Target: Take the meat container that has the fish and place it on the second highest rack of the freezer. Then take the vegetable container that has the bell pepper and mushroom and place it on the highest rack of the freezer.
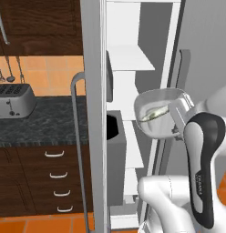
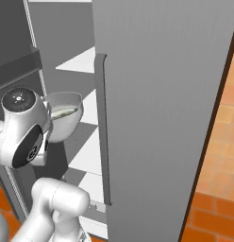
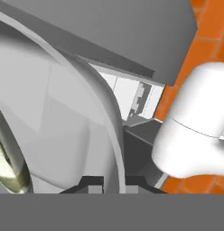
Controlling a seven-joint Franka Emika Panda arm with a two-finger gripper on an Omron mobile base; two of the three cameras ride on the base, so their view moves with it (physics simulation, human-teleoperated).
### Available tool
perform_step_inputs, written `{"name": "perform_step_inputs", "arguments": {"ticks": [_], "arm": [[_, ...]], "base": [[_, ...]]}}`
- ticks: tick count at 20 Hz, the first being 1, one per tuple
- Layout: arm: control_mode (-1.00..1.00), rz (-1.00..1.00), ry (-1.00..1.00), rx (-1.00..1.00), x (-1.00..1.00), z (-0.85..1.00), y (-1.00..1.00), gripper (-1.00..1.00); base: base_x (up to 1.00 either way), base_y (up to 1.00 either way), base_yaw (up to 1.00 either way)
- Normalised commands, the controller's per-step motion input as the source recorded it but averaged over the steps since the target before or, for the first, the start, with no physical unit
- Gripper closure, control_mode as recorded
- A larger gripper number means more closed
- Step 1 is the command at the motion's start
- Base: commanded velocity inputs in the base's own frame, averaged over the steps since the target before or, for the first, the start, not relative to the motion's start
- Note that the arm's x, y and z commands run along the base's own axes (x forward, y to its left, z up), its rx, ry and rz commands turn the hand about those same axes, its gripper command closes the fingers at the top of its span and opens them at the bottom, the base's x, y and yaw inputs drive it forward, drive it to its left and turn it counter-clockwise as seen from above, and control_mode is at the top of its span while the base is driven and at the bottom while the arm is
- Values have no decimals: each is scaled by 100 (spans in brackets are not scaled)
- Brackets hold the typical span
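The meat container (image 1: 156, 114) is a grey bowl-like tray held in the air, tilted so its inside faces the left base camera. The fish (image 1: 153, 113), slim and pale silvery-green, lies inside it. My gripper (image 1: 177, 122) is shut on the container's right rim. The container (image 2: 65, 116) with the fish (image 2: 62, 112) hangs just in front of the open freezer's white racks (image 2: 83, 62). In the hand view the container's wall (image 3: 64, 117) curves up close, its rim running between my gripper's (image 3: 113, 184) tips, and the fish (image 3: 7, 173) shows at the lower left. The vegetable container is out of view.
The freezer's left door (image 1: 94, 91) stands open edge-on, with a long bar handle (image 1: 78, 136) and a dark grey bin (image 1: 115, 150). The right door (image 2: 161, 118) with its handle (image 2: 104, 132) stands close beside the arm. A toaster (image 1: 12, 100) sits on the dark counter (image 1: 46, 125) at left.
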Motion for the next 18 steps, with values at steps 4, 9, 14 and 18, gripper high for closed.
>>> {"name": "perform_step_inputs", "arguments": {"ticks": [4, 9, 14, 18], "arm": [[-100, -1, 8, 0, 95, 13, 12, 100], [-100, 0, 5, 0, 75, -2, 28, 100], [-100, -5, 0, 0, 60, -2, 6, 100], [-100, -6, 1, 0, 75, -8, 5, 100]], "base": [[0, 0, 0], [0, 0, 0], [0, 0, 0], [0, 0, 0]]}}
